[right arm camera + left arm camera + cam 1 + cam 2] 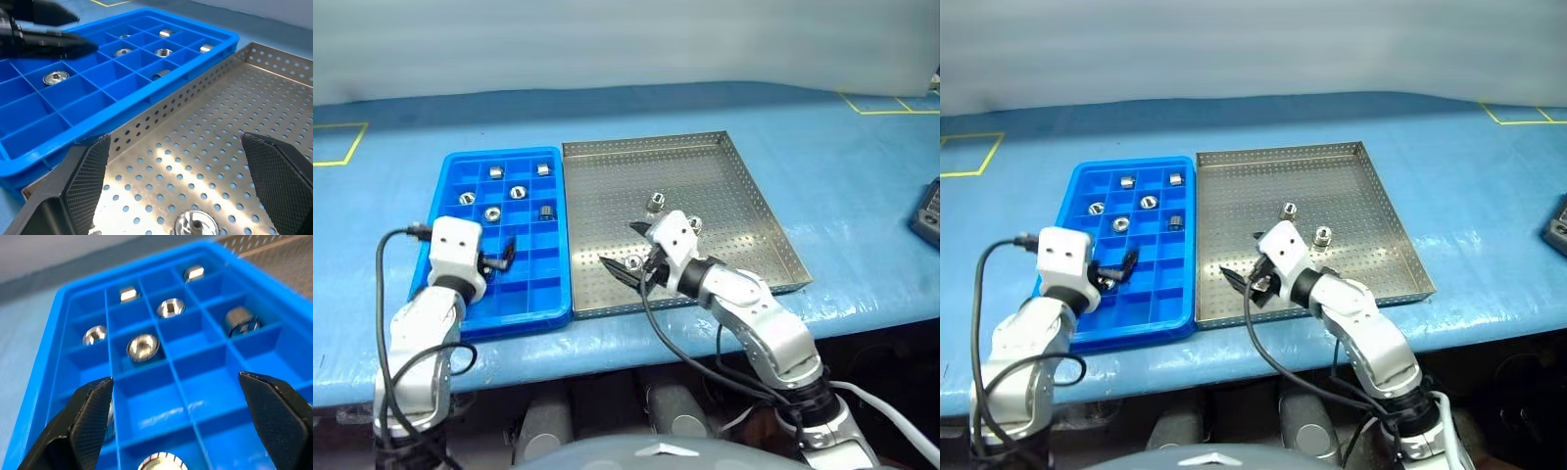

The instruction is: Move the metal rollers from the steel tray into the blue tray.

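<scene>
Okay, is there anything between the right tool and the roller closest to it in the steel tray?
Nothing visible. The right tool is open, and the nearest roller lies on the steel tray floor between its fingers, with only bare perforated metal around it. The blue tray sits beyond the rim.

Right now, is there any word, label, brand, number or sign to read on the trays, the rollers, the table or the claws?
None: no legible text in these views.
The blue tray, steel tray and metal rollers show no markings.
The table bears only yellow tape lines, no letters.
The dark device at the table's edge is too small to read.
</scene>
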